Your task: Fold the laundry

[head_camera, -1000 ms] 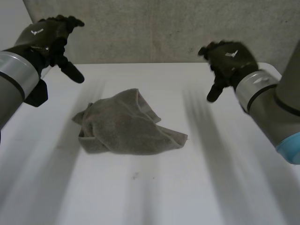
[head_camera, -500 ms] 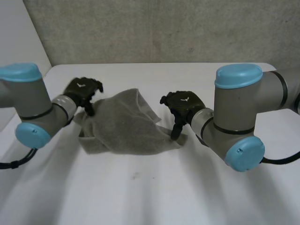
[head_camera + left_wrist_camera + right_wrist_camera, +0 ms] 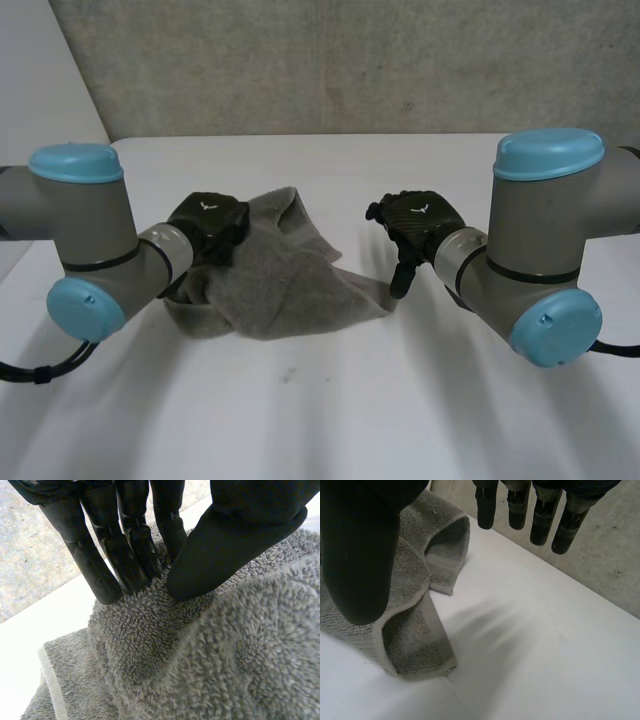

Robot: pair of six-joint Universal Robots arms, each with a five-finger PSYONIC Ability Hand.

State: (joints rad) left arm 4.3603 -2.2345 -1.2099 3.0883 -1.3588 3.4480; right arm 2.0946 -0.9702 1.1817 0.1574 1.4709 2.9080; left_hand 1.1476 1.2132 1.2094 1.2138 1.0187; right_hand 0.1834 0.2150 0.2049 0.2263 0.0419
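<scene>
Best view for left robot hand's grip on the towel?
Left wrist view: left robot hand pinches the towel between fingers and thumb. Head view has the hand's back on it; right wrist view, the towel's corner.

My white table (image 3: 330,420) filled the lower half of the frame, with a small dark speck (image 3: 288,376) just below centre. Behind it, across the top, stood a rough grey wall (image 3: 330,60), and a pale panel (image 3: 40,90) occupied the upper left.
</scene>
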